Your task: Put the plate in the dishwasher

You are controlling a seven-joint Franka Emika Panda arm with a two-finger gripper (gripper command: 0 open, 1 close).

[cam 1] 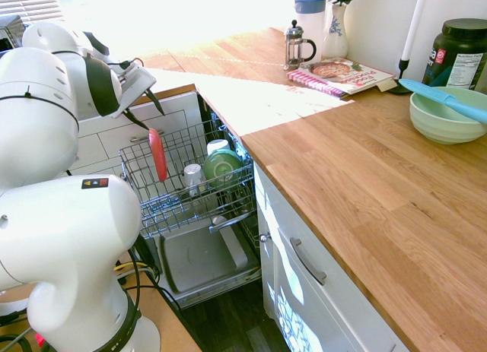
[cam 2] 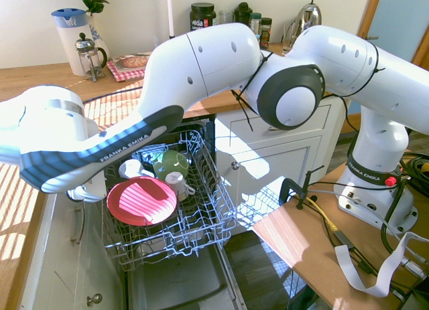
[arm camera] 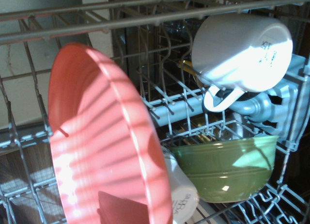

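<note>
The fingers are apart and have nothing between them, just above the plate. The plate is standing nearly upright in the rack of the dishwasher, near the green bowl and two white cups.

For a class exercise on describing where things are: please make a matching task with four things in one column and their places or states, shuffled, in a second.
Things
1. Coral-pink round plate
2. Pale green ribbed bowl
3. Glass-and-metal coffee press
4. Two-fingered robot claw

Places or states
A. On the wooden counter, with a light blue utensil across it
B. Open, above the plate
C. On edge at the grey wire rack
D. Beside the blue-lidded pitcher

Pairs: 1-C; 2-A; 3-D; 4-B
</note>
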